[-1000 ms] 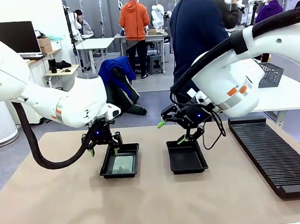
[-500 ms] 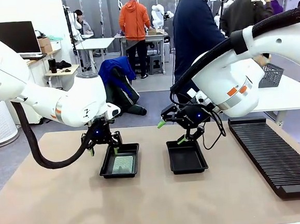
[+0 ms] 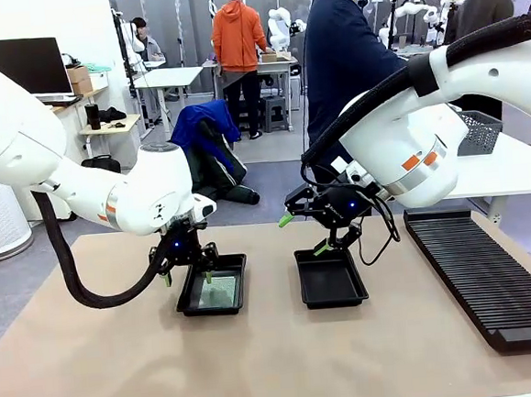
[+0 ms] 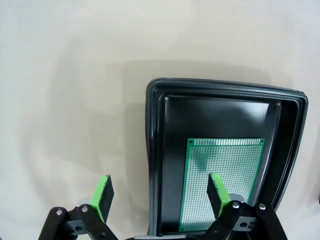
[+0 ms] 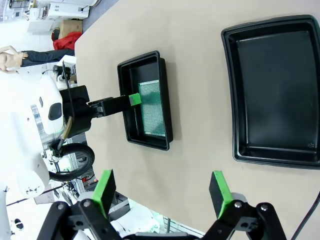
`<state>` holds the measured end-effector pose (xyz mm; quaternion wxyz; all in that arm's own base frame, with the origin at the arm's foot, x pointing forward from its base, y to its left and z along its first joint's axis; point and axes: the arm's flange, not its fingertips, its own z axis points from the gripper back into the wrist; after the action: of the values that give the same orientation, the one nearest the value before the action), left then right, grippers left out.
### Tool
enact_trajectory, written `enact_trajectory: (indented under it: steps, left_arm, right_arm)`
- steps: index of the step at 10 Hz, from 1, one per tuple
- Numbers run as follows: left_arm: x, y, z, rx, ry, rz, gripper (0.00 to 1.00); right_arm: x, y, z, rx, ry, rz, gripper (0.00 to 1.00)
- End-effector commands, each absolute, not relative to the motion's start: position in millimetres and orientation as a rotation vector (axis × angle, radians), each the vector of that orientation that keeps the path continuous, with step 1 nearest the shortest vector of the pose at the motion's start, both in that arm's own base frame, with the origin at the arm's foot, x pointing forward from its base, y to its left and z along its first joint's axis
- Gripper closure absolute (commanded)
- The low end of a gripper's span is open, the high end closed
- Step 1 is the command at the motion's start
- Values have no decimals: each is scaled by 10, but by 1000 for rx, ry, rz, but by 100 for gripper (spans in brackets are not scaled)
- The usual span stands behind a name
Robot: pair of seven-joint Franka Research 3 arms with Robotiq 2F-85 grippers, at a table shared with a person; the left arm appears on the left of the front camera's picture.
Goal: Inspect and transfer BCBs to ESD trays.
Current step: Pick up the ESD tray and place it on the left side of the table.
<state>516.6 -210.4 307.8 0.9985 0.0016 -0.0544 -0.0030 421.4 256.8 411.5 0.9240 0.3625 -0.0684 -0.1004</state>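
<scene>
Left wrist view: left gripper [image 4: 161,193], jaws wide and empty, straddles the left wall of shallow black plastic tray [image 4: 225,86]. Thin green perforated board [image 4: 222,180] lies flat on tray floor, lower centre, probably for inspection. Right gripper [image 5: 162,189], wide and empty, hangs near second black tray [image 5: 229,100], likely the transfer target.

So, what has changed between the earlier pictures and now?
The left gripper came down a little and shifted toward the left tray, jaws open, holding nothing. The green board lies in that tray as before. The right gripper, open, and the empty right tray did not move.
</scene>
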Motion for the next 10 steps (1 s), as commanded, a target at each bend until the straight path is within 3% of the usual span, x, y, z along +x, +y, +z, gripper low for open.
enact_trajectory:
  steps: [1, 5, 10]
  left_arm:
    - [5224, -2086, 3089, -37, -104, -31, 0]
    - [5181, -2104, 3081, -6, -106, -13, 0]
    - [5186, -2039, 3095, -3, -94, -18, 27]
  right_arm:
    - [4206, 2580, 4114, 740, -137, -209, 0]
    - [4206, 2580, 4114, 740, -137, -209, 0]
    - [4206, 2580, 4114, 740, -137, -209, 0]
